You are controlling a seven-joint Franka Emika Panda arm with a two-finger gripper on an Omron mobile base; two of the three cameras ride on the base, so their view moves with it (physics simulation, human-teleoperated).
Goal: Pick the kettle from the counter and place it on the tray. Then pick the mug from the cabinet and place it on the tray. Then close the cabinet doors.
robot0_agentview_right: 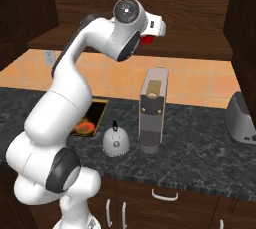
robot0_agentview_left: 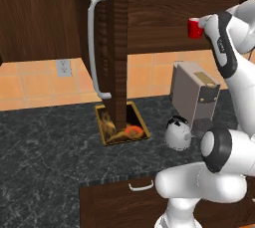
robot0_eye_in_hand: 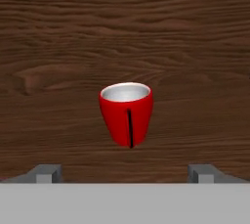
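The red mug [robot0_eye_in_hand: 127,113] with a white inside stands upright on the wooden cabinet shelf [robot0_agentview_right: 195,48], its handle turned toward the hand. My gripper [robot0_eye_in_hand: 125,172] is open just in front of it, one fingertip on each side, not touching. From the base the mug [robot0_agentview_left: 194,28] shows beside my hand. The round white-grey kettle [robot0_agentview_left: 178,133] stands on the dark counter [robot0_agentview_left: 45,147], a little right of the tray [robot0_agentview_left: 138,122]. One open cabinet door [robot0_agentview_left: 117,48] with a long grey handle [robot0_agentview_left: 97,45] hangs edge-on over the tray.
A boxy grey coffee machine [robot0_agentview_right: 152,110] stands right beside the kettle [robot0_agentview_right: 116,141]. A grey appliance [robot0_agentview_right: 242,118] sits at the far right of the counter. Brown drawers [robot0_agentview_right: 165,195] run below the worktop. An orange tiled wall [robot0_agentview_left: 35,80] backs the counter.
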